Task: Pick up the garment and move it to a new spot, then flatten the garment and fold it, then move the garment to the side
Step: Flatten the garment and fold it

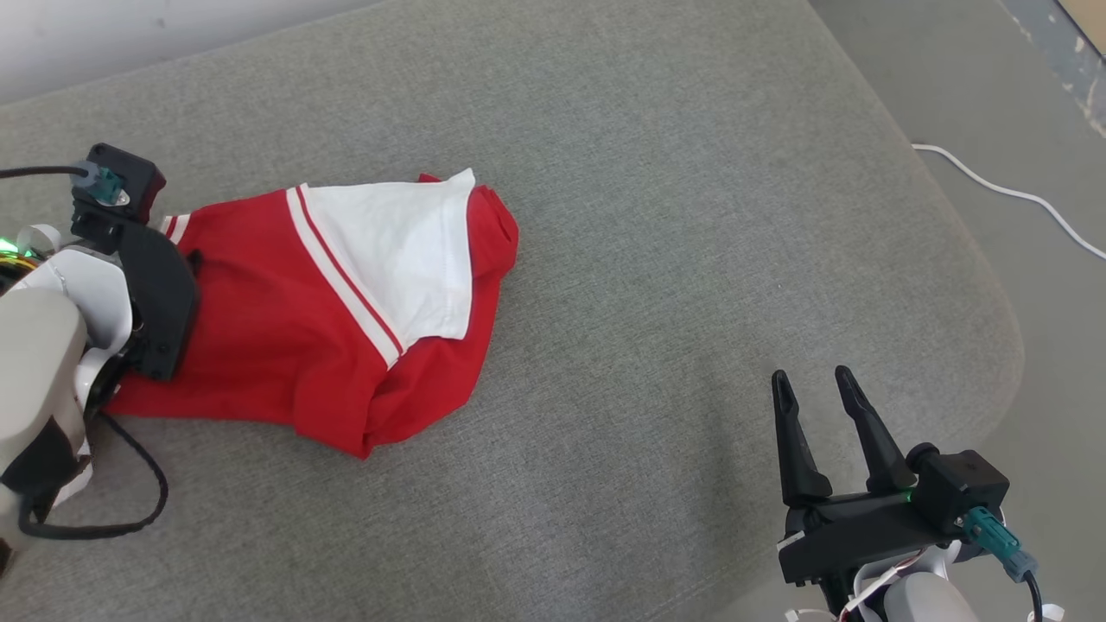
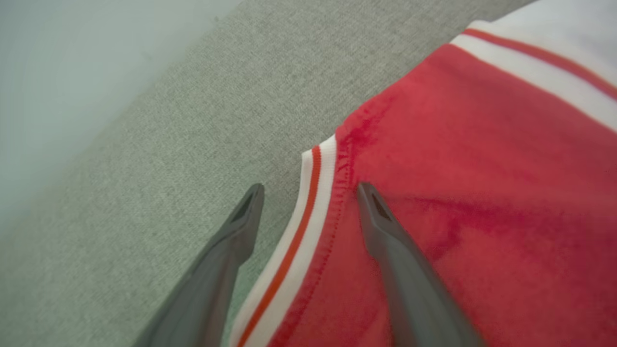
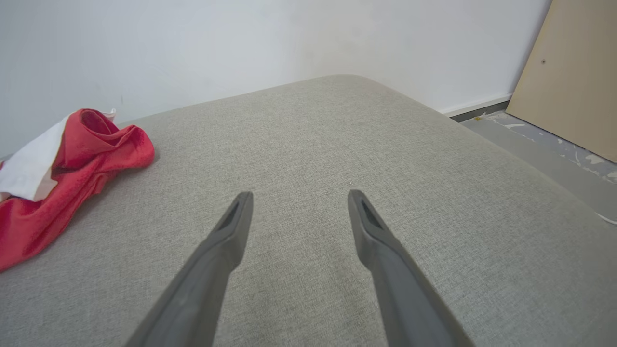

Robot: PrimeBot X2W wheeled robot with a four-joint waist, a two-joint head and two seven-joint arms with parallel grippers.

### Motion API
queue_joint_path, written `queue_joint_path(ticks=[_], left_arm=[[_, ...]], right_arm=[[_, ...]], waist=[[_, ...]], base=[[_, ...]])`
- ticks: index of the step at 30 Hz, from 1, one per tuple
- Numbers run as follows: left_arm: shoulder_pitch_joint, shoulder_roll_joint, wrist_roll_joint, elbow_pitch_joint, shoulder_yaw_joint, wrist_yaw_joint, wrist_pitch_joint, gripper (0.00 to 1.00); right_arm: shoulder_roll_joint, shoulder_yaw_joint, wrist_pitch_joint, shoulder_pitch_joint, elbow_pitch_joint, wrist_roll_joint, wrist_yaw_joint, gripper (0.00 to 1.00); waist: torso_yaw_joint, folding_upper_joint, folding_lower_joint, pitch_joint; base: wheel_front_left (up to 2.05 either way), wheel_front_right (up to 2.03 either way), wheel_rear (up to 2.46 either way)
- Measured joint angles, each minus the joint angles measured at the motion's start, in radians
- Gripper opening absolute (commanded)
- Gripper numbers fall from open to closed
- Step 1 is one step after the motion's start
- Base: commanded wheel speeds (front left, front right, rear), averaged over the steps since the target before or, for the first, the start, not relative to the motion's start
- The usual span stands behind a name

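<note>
Downward, left pincer (image 2: 311, 187) wide apart astride garment (image 1: 259, 328) edge; right pincer (image 1: 811, 374) apart, low over sofa (image 1: 648, 259).

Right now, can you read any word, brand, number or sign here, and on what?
No text can be read anywhere.
The red and white garment carries stripes but no print or label.
The grey cushion, the tan board, the left fingers and the right fingers bear no lettering.
</note>
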Motion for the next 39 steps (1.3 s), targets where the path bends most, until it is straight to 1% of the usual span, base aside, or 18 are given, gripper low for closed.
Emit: queue_joint_path(ticks=[1, 2, 3, 4, 6, 8, 11, 13, 19, 23, 26, 29, 31, 35, 39], left_arm=[[-0.003, -0.001, 0.000, 0.008, -0.009, 0.000, 0.004, 1.00], [-0.011, -0.007, -0.025, 0.025, -0.019, 0.001, 0.014, 1.00], [-0.014, -0.010, -0.033, 0.029, -0.030, 0.001, 0.025, 0.88], [-0.015, -0.011, -0.040, 0.031, -0.038, 0.002, 0.033, 0.41], [-0.018, -0.015, -0.063, 0.032, -0.052, 0.003, 0.044, 0.00], [-0.019, -0.022, -0.085, 0.016, -0.077, 0.002, 0.046, 0.00], [-0.026, -0.030, -0.105, -0.003, -0.095, 0.002, -0.002, 0.00], [-0.041, -0.036, -0.105, -0.016, -0.107, 0.000, -0.055, 0.00], [-0.077, -0.074, -0.124, -0.062, -0.097, 0.000, -0.284, 0.00], [-0.063, -0.077, -0.145, -0.116, -0.085, 0.000, -0.434, 0.00], [-0.014, -0.071, -0.156, -0.162, -0.070, 0.001, -0.524, 0.00], [0.070, -0.058, -0.167, -0.235, -0.063, 0.024, -0.570, 0.00], [0.136, -0.046, -0.176, -0.300, -0.055, 0.053, -0.588, 0.00], [0.287, -0.014, -0.202, -0.443, -0.044, 0.121, -0.605, 0.00], [0.442, 0.024, -0.215, -0.572, -0.030, 0.201, -0.615, 0.00]], right_arm=[[0.000, 0.001, 0.000, 0.000, 0.000, 0.000, 0.000, 1.00], [0.000, 0.000, 0.000, 0.000, 0.000, 0.000, 0.000, 1.00], [0.000, -0.001, 0.000, 0.000, 0.000, 0.000, 0.000, 1.00], [0.000, -0.003, 0.000, 0.000, 0.000, 0.000, 0.000, 1.00], [0.000, -0.005, 0.000, 0.000, 0.001, 0.000, 0.000, 1.00], [0.000, -0.010, 0.000, 0.000, 0.001, 0.000, 0.000, 1.00], [0.000, -0.021, 0.000, 0.000, 0.000, -0.008, 0.000, 1.00], [0.000, -0.025, 0.000, 0.000, -0.001, -0.012, 0.000, 1.00], [0.000, -0.052, 0.000, 0.013, -0.007, -0.047, 0.000, 1.00], [0.000, -0.075, 0.000, 0.035, -0.010, -0.076, 0.000, 1.00], [0.000, -0.093, 0.000, 0.059, -0.010, -0.096, 0.000, 1.00], [0.001, -0.109, 0.000, 0.085, -0.012, -0.113, 0.000, 1.00], [0.001, -0.119, 0.000, 0.101, -0.014, -0.123, 0.000, 1.00], [0.001, -0.140, 0.000, 0.127, -0.019, -0.140, 0.000, 1.00], [0.001, -0.144, 0.000, 0.135, -0.025, -0.146, 0.000, 1.00]], waist=[[-0.004, 0.0000, -0.0001, 0.001], [-0.011, 0.0000, 0.0000, 0.004], [-0.013, -0.0001, 0.0000, 0.005], [-0.015, -0.0001, 0.0000, 0.005], [-0.015, -0.0001, -0.0001, 0.003], [-0.013, -0.0001, 0.0000, 0.002], [-0.003, 0.0000, 0.0000, 0.000], [0.008, 0.0000, 0.0001, -0.004], [0.054, -0.0001, 0.0000, -0.033], [0.095, 0.0000, 0.0000, -0.066], [0.130, -0.0001, 0.0000, -0.096], [0.170, -0.0001, 0.0000, -0.126], [0.200, -0.0001, 0.0000, -0.145], [0.262, -0.0001, -0.0001, -0.180], [0.327, -0.0002, -0.0001, -0.207]], base=[[0.00, 0.00, 0.00], [0.00, 0.00, 0.00], [0.00, 0.00, 0.00], [0.00, 0.00, 0.00], [0.00, 0.00, 0.00], [0.00, 0.00, 0.00], [0.00, 0.00, 0.00], [0.00, 0.00, 0.00], [0.00, 0.00, 0.00], [0.00, 0.00, 0.00], [0.00, 0.00, 0.00], [0.00, 0.00, 0.00], [0.00, 0.00, 0.00], [0.00, 0.00, 0.00], [0.00, 0.00, 0.00]])
